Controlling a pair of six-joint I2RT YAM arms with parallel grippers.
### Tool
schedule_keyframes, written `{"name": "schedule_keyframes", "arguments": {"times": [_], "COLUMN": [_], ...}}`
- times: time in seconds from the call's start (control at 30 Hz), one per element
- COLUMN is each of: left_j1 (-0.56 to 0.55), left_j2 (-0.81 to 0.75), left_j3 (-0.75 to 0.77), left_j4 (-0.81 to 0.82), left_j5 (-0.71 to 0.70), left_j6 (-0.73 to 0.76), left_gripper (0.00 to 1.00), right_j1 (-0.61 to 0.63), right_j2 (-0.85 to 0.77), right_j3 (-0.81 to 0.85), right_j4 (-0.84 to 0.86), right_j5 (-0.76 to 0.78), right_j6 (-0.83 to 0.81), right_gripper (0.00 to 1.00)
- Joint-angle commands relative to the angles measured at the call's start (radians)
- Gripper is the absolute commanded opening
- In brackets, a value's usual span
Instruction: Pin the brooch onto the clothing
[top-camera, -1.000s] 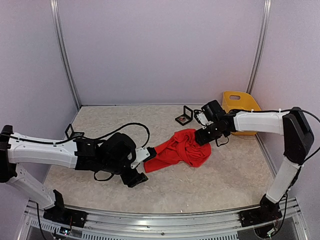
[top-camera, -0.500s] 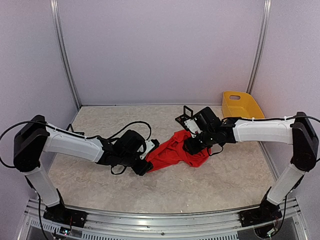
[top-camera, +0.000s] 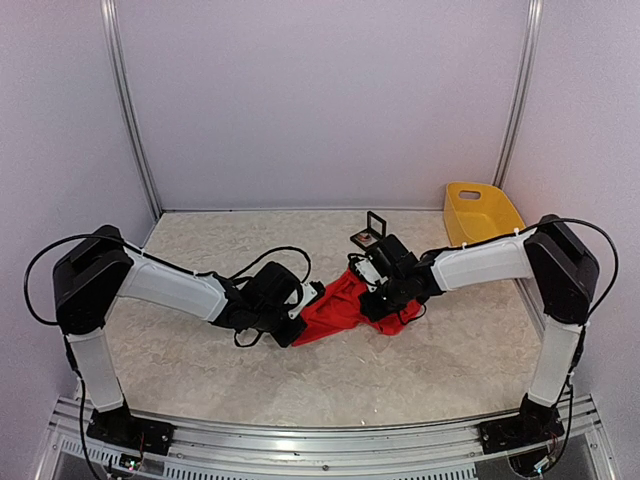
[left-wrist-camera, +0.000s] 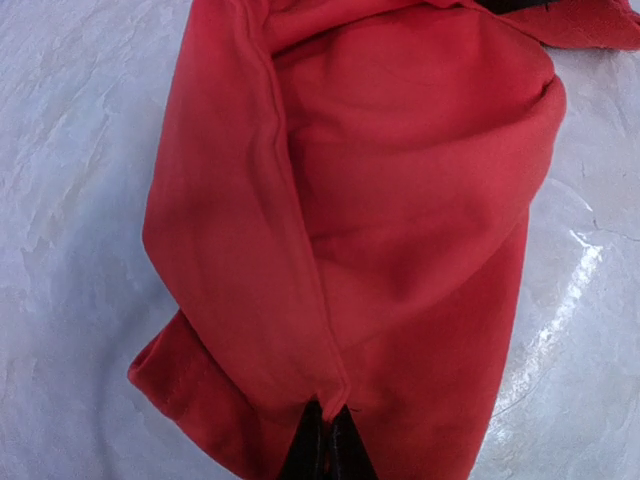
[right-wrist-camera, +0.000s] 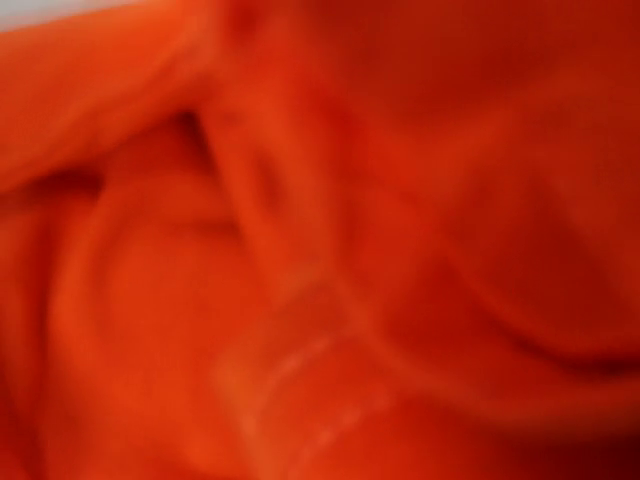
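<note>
The shirt (top-camera: 335, 308) is lying bunched mid-surface (top-camera: 200, 370) between both arms. The left end effector (left-wrist-camera: 326, 447) is pinching its left edge fold, fingers pressed together. The right end effector (top-camera: 378, 297) is pinching its right folds, blurred red fabric filling that wrist view. A yellow bin (top-camera: 480, 212) is sitting far right.

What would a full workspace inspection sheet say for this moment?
Surface: pale speckled table.
Job's things: red T-shirt bunched at centre; brooch not made out.
Clutter: yellow bin back right; small open black box behind the shirt.
Grippers: left claw shut on a shirt fold; right claw shut, buried in fabric, grip hidden.
Cables: black cable loops off the left arm.
Surroundings: plain walls, metal posts.
</note>
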Motion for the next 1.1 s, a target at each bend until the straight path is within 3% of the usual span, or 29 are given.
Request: {"name": "schedule_keyframes", "arguments": {"times": [0.0,0.07,0.17,0.27,0.4,0.57,0.8,1.07], "left_j1": [0.032,0.06,0.07,0.09,0.104,0.105,0.105,0.196], "left_j2": [-0.017,-0.054,-0.126,-0.235,-0.454,-0.671,-0.847,-0.823], "left_j3": [0.016,0.041,0.103,0.116,0.103,0.128,0.144,0.131], "left_j4": [-0.001,-0.058,-0.188,-0.246,-0.265,-0.34,-0.39,-0.301], "left_j5": [-0.072,-0.19,-0.475,-0.561,-0.64,-0.671,-0.726,-0.624], "left_j6": [0.004,0.001,0.039,0.044,0.053,0.059,0.062,0.123], "left_gripper": [0.0,0.0,0.0,0.0,0.0,0.0,0.0,0.0], "right_j1": [-0.029,-0.041,-0.066,-0.095,-0.113,-0.123,-0.122,-0.132], "right_j2": [-0.085,-0.158,-0.313,-0.471,-0.657,-0.792,-0.864,-0.725], "right_j3": [0.068,0.104,0.143,0.174,0.211,0.227,0.234,0.254], "right_j4": [0.017,-0.035,-0.104,-0.159,-0.229,-0.262,-0.264,-0.164], "right_j5": [-0.072,-0.096,-0.147,-0.235,-0.242,-0.205,-0.208,-0.155], "right_j6": [-0.046,-0.102,-0.179,-0.238,-0.329,-0.357,-0.361,-0.377], "right_gripper": [0.0,0.0,0.0,0.0,0.0,0.0,0.0,0.0]}}
